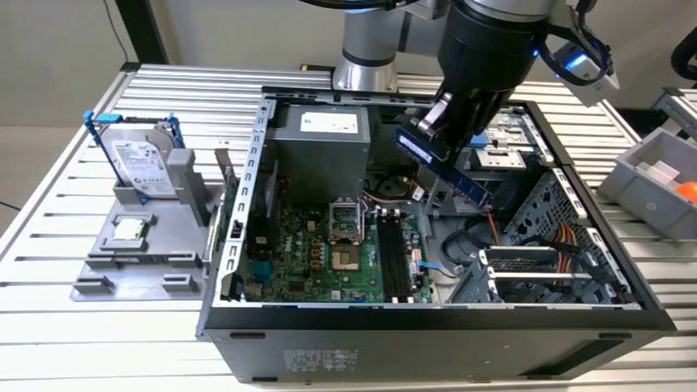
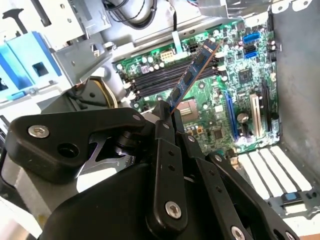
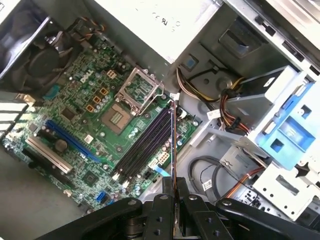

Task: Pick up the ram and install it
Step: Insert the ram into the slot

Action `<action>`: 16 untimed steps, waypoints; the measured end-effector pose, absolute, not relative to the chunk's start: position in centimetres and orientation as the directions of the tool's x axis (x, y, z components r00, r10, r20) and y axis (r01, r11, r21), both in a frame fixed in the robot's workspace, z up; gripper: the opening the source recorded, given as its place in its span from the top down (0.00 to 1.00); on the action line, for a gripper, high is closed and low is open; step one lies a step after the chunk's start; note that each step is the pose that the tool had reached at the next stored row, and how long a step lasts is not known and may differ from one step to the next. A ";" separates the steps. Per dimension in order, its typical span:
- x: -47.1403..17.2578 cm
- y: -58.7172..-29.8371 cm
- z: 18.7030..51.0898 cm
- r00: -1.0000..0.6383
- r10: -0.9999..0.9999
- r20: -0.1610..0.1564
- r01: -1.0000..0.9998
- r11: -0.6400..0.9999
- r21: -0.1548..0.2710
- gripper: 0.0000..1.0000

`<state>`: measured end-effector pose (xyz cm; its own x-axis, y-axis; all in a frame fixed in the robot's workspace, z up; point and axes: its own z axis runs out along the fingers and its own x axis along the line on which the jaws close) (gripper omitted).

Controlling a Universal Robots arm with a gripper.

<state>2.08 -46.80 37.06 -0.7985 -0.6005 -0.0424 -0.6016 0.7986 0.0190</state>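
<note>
Blue ram (image 1: 452,175) pinched in tool (image 1: 436,131), tilted, clear above memory slots (image 1: 394,261)

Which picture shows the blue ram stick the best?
The second wrist view: the ram shows its flat blue side and chips, sticking out from the gripper. The exterior view shows it tilted above the open case. The first wrist view sees it edge-on, as a thin line.

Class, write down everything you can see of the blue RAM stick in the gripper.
The ram is a long, thin, flat blue circuit-board stick carrying dark chips, seen edge-on in the first wrist view. The black gripper clamps it near the middle; both ends jut free. It hangs tilted over the open computer case, above the black memory slots of the green motherboard, not seated.
</note>
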 end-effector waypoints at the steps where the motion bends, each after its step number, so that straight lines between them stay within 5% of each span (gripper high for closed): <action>1: 2.1 -46.8 37.1 -0.806 -0.591 -0.042 -0.592 0.806 0.019 1.00; 16: 2.1 -46.8 37.0 -0.903 -0.428 -0.042 -0.429 0.903 0.019 1.00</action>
<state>2.06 -46.80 37.04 -0.9028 -0.4280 -0.0424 -0.4291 0.9031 0.0191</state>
